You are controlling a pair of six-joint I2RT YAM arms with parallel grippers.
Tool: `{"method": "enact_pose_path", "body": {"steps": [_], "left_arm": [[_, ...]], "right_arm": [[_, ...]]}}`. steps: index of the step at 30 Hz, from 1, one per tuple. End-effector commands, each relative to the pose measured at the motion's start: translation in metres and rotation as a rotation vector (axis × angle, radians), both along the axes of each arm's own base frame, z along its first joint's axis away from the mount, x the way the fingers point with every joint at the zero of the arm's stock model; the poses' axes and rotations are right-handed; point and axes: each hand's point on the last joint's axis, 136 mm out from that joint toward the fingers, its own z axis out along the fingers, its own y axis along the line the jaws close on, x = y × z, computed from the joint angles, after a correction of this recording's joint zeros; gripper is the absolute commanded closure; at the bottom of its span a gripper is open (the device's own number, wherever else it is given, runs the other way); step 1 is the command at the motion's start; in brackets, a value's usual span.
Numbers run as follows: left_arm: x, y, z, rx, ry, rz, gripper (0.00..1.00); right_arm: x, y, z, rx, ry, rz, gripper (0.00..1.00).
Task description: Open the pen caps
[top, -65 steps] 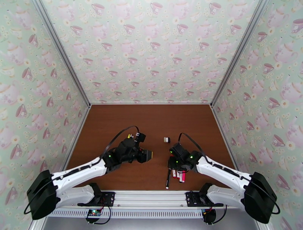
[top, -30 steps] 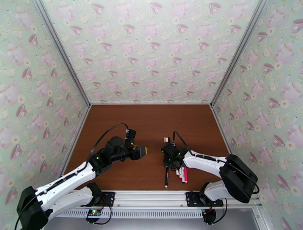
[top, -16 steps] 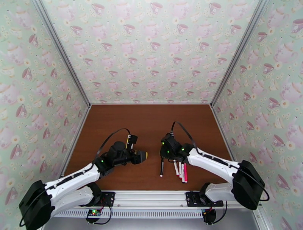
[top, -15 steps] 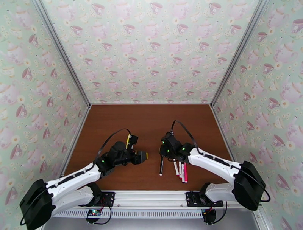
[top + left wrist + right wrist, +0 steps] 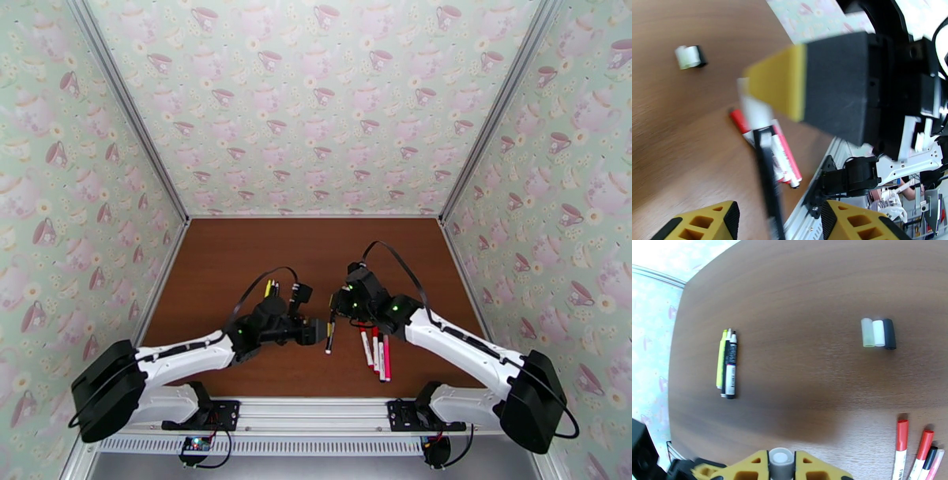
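Your right gripper is clamped on the black-and-white pen. Left gripper sits at its 9 o'clock, jaws apart around it.

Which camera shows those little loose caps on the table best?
The right wrist view: three loose caps lie side by side, yellowish, white and black, sharp and unblocked. The left wrist view catches them small and blurred.

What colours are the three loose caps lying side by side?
Yellow-green, white, black; the caps show best in the right wrist view.
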Motion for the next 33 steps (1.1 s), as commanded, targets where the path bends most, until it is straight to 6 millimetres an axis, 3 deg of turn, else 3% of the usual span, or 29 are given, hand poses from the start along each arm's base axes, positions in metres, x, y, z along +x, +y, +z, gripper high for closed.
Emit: {"method": "enact_pose_path", "body": {"steps": [1,3,10,17,20,27,33], "left_arm": [[0.007,-0.014,0.008,-0.021,-0.024,0.013,0.41],[0.011,-0.019,0.008,-0.028,-0.017,0.024,0.49],[0.025,-0.014,-0.007,0.080,-0.019,0.111,0.56],[0.023,-0.015,-0.002,0.061,-0.032,0.101,0.69],[0.023,-0.013,-0.009,0.080,-0.025,0.104,0.70],[0.021,0.003,-0.019,0.146,-0.034,0.128,0.65],[0.015,0.016,-0.018,0.165,-0.048,0.128,0.60]], "right_arm": [[0.002,0.007,0.024,0.078,-0.035,0.002,0.83],[0.001,0.006,0.025,0.084,-0.037,-0.002,0.83],[0.000,0.001,0.029,0.089,-0.047,-0.016,0.83],[0.001,-0.001,0.028,0.103,-0.039,-0.036,0.83],[0.002,-0.002,0.025,0.098,-0.035,-0.040,0.83],[-0.006,-0.034,-0.016,-0.049,0.049,-0.073,0.79],[-0.031,-0.062,-0.060,-0.199,0.151,-0.068,0.75]]}}
